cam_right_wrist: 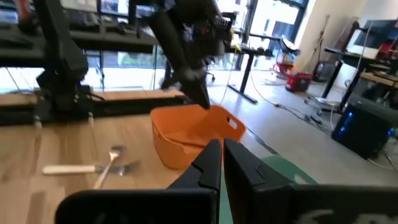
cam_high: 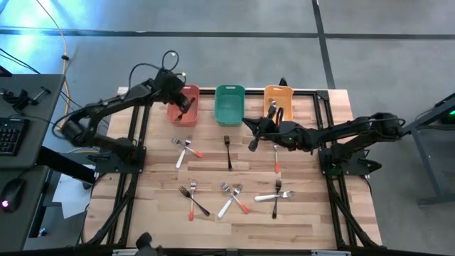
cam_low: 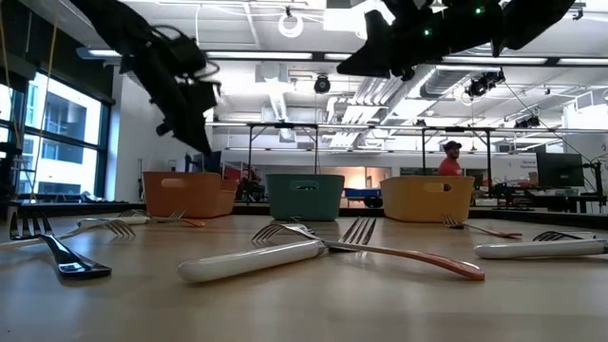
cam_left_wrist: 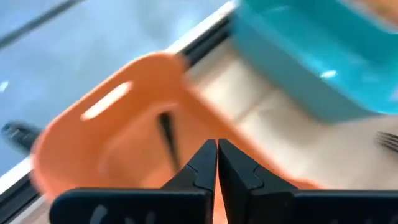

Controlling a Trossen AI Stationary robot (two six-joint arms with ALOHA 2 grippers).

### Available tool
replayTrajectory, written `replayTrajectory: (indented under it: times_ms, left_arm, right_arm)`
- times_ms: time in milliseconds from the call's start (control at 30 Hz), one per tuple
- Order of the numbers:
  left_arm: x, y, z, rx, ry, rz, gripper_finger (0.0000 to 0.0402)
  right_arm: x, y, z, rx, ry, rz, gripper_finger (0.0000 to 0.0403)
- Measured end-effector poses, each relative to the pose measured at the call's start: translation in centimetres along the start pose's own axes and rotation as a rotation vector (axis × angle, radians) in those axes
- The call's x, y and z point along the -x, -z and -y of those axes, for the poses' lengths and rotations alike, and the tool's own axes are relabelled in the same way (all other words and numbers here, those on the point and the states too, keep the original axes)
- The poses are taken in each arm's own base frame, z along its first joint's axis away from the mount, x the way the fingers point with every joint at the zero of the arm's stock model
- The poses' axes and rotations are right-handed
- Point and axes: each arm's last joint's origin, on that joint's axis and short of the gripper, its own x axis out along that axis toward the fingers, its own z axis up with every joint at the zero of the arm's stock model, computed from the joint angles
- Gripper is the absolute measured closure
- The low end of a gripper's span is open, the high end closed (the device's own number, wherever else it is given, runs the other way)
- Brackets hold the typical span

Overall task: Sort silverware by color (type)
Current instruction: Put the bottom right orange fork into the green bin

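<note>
Forks and spoons lie flat and scattered on the wooden table: a white and red pair (cam_high: 186,146), a black fork (cam_high: 227,152), a red one (cam_high: 276,159), and groups near the front (cam_high: 193,200) (cam_high: 233,198) (cam_high: 276,193). My left gripper (cam_high: 186,106) (cam_left_wrist: 217,155) hovers shut over the red bin (cam_high: 182,104) (cam_left_wrist: 118,124), where a thin black handle (cam_left_wrist: 166,134) lies. My right gripper (cam_high: 251,135) (cam_right_wrist: 222,155) is shut and empty. It hangs above the table in front of the green bin (cam_high: 229,104), pointing toward the table's left.
Three bins stand in a row at the far edge: red, green and orange (cam_high: 279,99). In the low view, white and red handles (cam_low: 313,252) lie close to the camera. A person in red (cam_low: 453,158) stands far behind the table. A keyboard desk (cam_high: 18,128) is to the left.
</note>
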Motion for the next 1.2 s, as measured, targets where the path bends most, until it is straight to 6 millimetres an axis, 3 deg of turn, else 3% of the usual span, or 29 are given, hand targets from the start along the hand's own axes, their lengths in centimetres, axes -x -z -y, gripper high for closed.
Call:
replayTrajectory:
  times_ms: [233,467,767,1000,1200]
  left_arm:
    - [2.8,4.4,5.3,-0.135,0.182,0.2,0.04]
    - [4.4,8.8,9.0,-0.138,0.425,0.482,0.0401]
    - [5.1,11.3,10.3,-0.173,0.545,0.628,0.0401]
    - [4.9,11.6,10.3,-0.165,0.507,0.618,0.0401]
    - [4.9,11.6,10.3,-0.183,0.498,0.616,0.0401]
  right_arm:
    - [-0.2,-0.6,-1.2,-0.022,-0.041,-0.156,0.0402]
    - [1.0,1.0,-4.6,-0.093,-0.135,-0.281,0.0402]
    - [2.9,3.7,-10.6,-0.187,-0.224,-0.508,0.0402]
    - [2.0,4.5,-15.2,-0.242,-0.244,-0.726,0.04]
    - [0.5,4.7,-18.6,-0.249,-0.249,-0.853,0.034]
